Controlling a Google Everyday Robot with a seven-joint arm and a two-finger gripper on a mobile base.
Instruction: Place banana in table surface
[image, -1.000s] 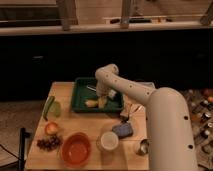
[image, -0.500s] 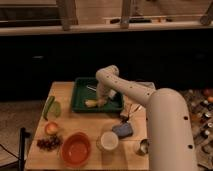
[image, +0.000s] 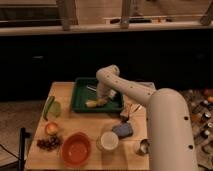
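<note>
Claw (image: 103, 98) low inside green tray (image: 80, 95), beside banana (image: 95, 103). Tray wall between banana and worktop (image: 65, 120). Bare planks near tray's front edge; nearer still, red bowl (image: 76, 149), white cup (image: 108, 141), blue block (image: 123, 130). Left: green vegetable (image: 49, 107).

arm (image: 131, 90): cream, tubular | rounded joints | gripper (image: 104, 98): over tray

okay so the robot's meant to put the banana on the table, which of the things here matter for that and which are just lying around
Part of the job:
banana, lying in the green tray
table surface
gripper, down in the tray right by the banana

Just lying about:
orange bowl
white cup
grapes
green vegetable
blue object
</note>
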